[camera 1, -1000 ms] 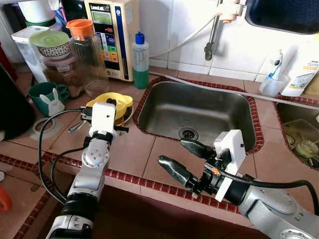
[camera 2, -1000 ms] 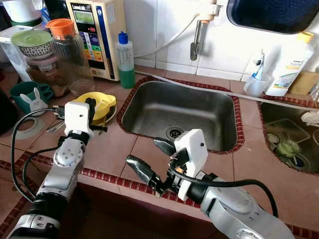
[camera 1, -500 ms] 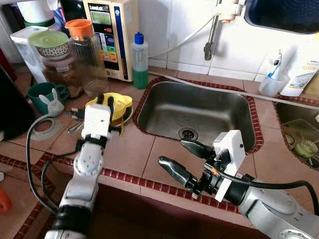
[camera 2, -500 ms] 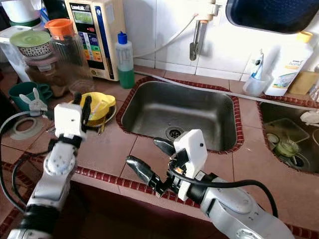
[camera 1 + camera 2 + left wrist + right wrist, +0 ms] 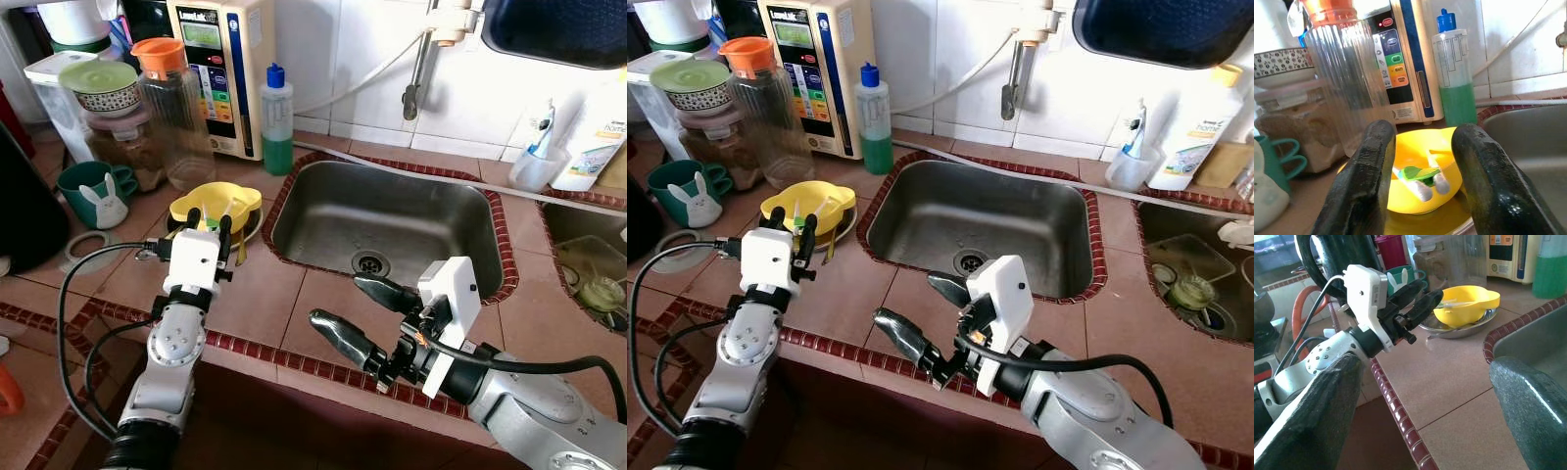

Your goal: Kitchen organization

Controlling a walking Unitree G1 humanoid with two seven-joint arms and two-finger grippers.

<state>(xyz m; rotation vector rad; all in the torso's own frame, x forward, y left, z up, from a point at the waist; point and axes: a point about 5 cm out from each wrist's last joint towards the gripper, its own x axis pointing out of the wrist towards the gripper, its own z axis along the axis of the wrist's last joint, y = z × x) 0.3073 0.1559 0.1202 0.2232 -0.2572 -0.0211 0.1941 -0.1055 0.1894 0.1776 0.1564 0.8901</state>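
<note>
Left end effector (image 5: 209, 222) gapes empty before the yellow bowl (image 5: 217, 205) (right end effector (image 5: 360, 311) likewise agape, above counter edge (image 5: 294, 359)).

head pair: high, facing forward and down over counter and sink (image 5: 382, 220) | left wrist: low, close to yellow bowl (image 5: 1420, 169) | right wrist: low across counter | shared: bowl, counter

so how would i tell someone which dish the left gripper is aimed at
Start at the steel sink; on the tiled counter just to its left sits a yellow bowl on a metal plate. It is the only bright yellow dish, holding small utensils, in front of the clear pitcher.
</note>
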